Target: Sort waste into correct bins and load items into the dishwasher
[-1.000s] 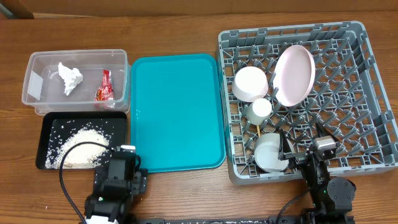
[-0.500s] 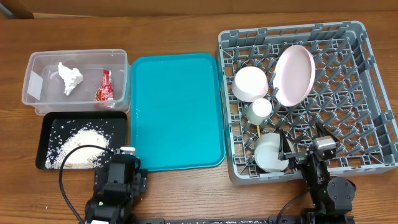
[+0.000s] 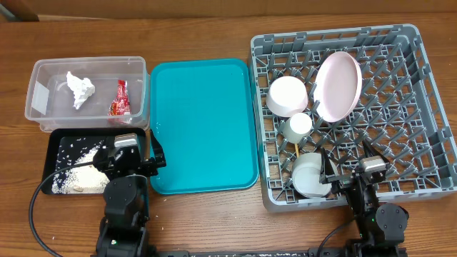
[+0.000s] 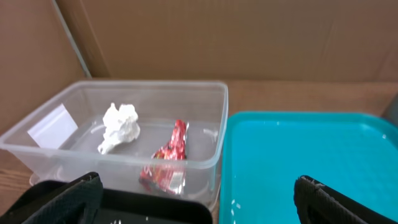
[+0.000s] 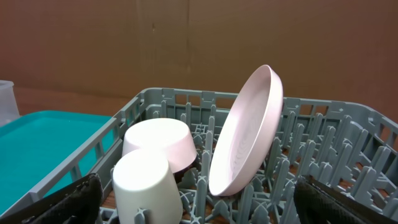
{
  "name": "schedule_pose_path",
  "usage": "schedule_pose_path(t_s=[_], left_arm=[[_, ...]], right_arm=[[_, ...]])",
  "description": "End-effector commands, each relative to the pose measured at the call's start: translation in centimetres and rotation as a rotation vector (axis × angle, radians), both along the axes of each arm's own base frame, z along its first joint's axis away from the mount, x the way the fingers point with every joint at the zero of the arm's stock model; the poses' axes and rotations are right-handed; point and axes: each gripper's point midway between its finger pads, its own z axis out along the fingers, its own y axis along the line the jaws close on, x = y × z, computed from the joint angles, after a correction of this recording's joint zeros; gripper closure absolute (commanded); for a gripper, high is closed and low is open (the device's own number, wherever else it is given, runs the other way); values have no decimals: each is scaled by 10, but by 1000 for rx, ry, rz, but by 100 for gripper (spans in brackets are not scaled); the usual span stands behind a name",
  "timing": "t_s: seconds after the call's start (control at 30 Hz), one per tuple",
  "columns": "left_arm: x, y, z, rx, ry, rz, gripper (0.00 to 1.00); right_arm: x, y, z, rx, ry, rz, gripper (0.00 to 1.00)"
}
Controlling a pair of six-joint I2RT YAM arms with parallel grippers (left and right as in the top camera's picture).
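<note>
Near worktop edge: my left gripper (image 3: 131,152), wide and empty, over the black tray (image 3: 53,143) of rice (image 3: 82,175); my right gripper (image 3: 346,170), likewise, at the near edge of the rack (image 3: 423,107) by a cup (image 3: 310,175). Farther: tissue (image 3: 81,89) and wrapper (image 3: 120,100) in the clear tub (image 3: 41,71), kept dry, I judge; bowl (image 3: 288,96) and plate (image 3: 338,86) propped between pegs.

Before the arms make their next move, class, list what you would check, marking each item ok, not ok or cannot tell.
1. Tissue wad and red wrapper inside clear tub: ok.
2. Rice on black tray: ok.
3. Pink plate on edge in grey rack: ok.
4. White bowl and cups in the rack: ok.
5. Left gripper and right gripper open, holding nothing: ok.
</note>
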Motion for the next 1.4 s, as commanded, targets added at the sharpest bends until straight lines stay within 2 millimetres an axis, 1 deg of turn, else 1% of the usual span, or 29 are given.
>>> schedule_pose_path(t_s=[0.0, 0.2, 0.27, 0.43, 0.5, 0.6, 0.73, 0.93, 1.0, 1.1, 1.17, 1.23, 1.37], left_arm=[[-2, -1, 10, -1, -35, -5, 0], [-8, 12, 9, -1, -41, 40, 0], [-10, 15, 5, -1, -44, 49, 0], [-17, 16, -26, 0, -33, 54, 0], [-19, 17, -35, 0, -38, 53, 0], [-22, 17, -43, -2, -50, 54, 0], [-24, 19, -34, -5, -86, 62, 0], [-32, 31, -18, -9, -156, 110, 0], [-35, 33, -20, -8, -151, 118, 0], [-40, 34, -31, -4, -109, 118, 0], [-40, 34, -23, -7, -145, 118, 0], [-41, 34, -26, -5, -133, 123, 0], [-42, 39, -26, -5, -134, 142, 0]], right_arm=[[0, 0, -2, 4, -3, -1, 0], [0, 0, -2, 4, -3, -1, 0], [0, 0, -2, 4, -3, -1, 0], [0, 0, -2, 4, -3, -1, 0], [0, 0, -2, 4, -3, -1, 0], [0, 0, -2, 4, -3, -1, 0], [0, 0, -2, 4, -3, -1, 0], [0, 0, -2, 4, -3, -1, 0], [0, 0, -2, 4, -3, -1, 0], [0, 0, -2, 4, -3, -1, 0], [0, 0, -2, 4, -3, -1, 0], [0, 0, -2, 4, -3, -1, 0], [0, 0, -2, 4, -3, -1, 0]])
